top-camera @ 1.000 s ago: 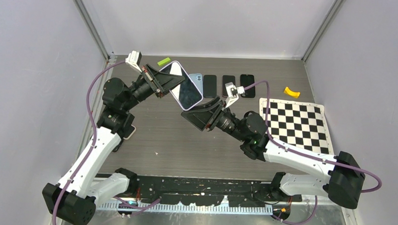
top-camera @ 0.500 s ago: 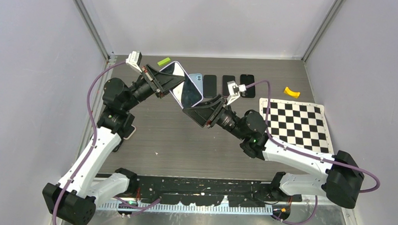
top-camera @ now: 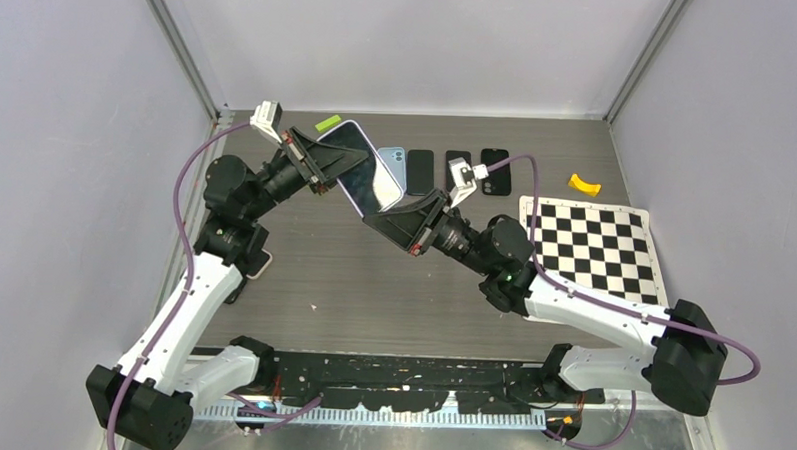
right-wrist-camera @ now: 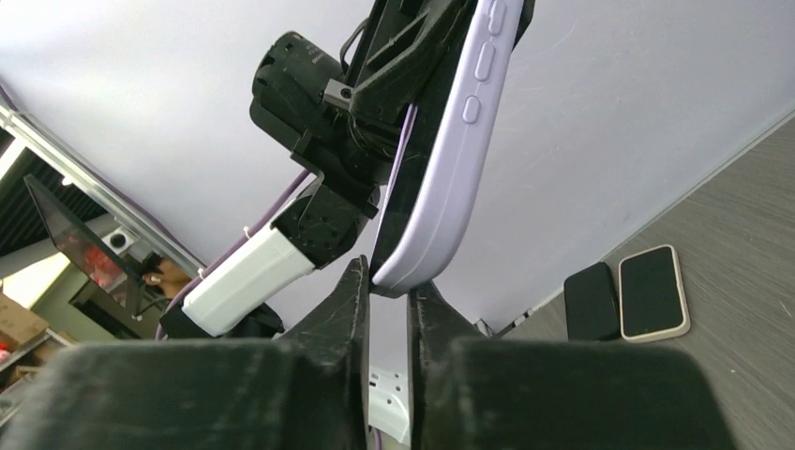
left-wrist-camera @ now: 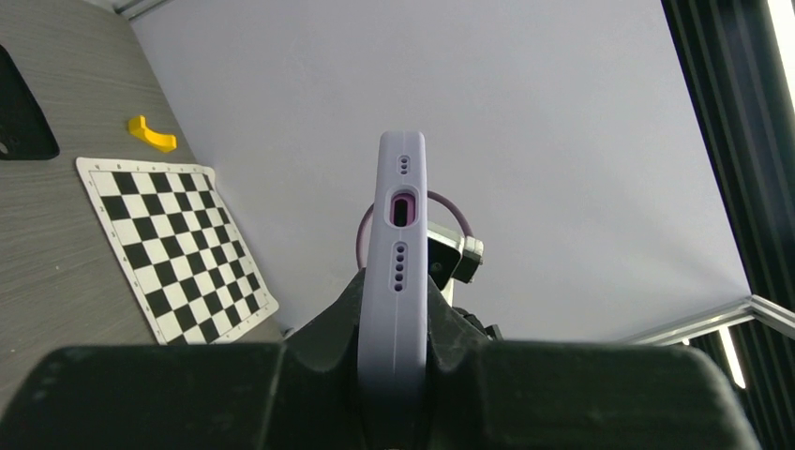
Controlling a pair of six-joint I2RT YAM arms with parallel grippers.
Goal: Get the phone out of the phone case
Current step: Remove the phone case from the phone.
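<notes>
Phone case (left-wrist-camera: 397, 234), one; left gripper (left-wrist-camera: 397, 298), right gripper (right-wrist-camera: 386, 287).

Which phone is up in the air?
The lilac-cased phone, held by the left gripper above the table; the other phones lie flat.

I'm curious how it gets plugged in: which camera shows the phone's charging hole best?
The left wrist view: the charging hole faces that camera squarely. The top view shows only the screen of the phone; the right wrist view shows its side buttons.
</notes>
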